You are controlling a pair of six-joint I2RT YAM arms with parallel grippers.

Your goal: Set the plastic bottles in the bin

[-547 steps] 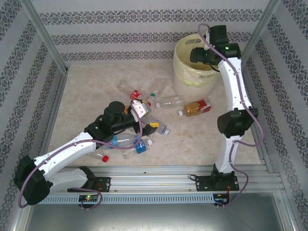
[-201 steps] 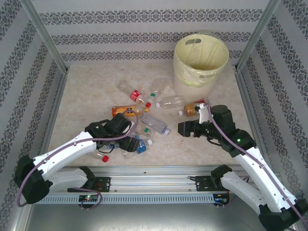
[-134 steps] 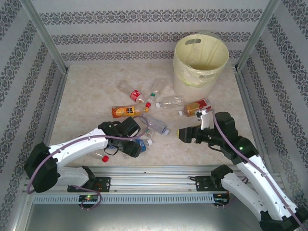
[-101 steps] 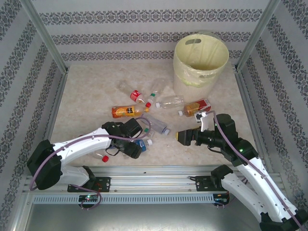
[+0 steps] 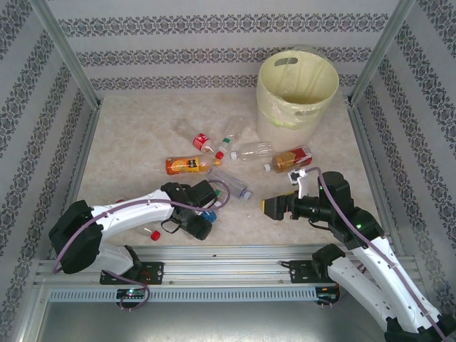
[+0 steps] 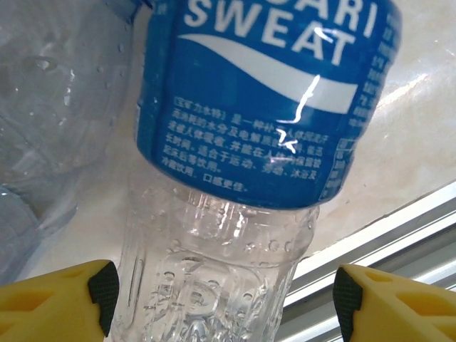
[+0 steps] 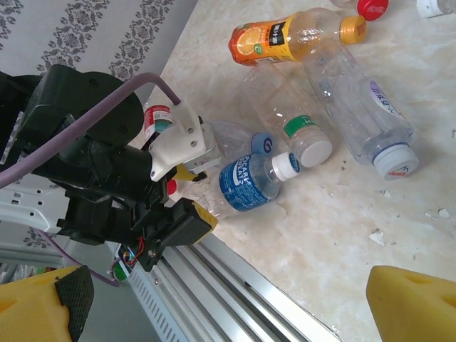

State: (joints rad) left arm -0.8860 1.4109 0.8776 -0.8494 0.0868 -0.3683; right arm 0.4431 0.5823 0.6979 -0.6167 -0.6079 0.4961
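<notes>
Far from done: bottles (image 5: 253, 150) litter the worktop (image 5: 142, 128) ahead of my spread, empty right end effector (image 5: 269, 207); my left end effector (image 6: 217, 292) straddles one, grip unclear.

Clear glossy plastic bottle (image 6: 214, 285), shiny blue label (image 6: 263, 107); table (image 5: 142, 135) seemingly smooth stone.

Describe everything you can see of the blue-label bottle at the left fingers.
The blue-label bottle is small, clear ribbed plastic, apparently empty, with a blue wrap lettered in white and a white cap. It lies on its side on the marble-look table. The left fingers straddle its bare base end, a gap showing beside one. Another clear bottle seems to rest against it.
</notes>
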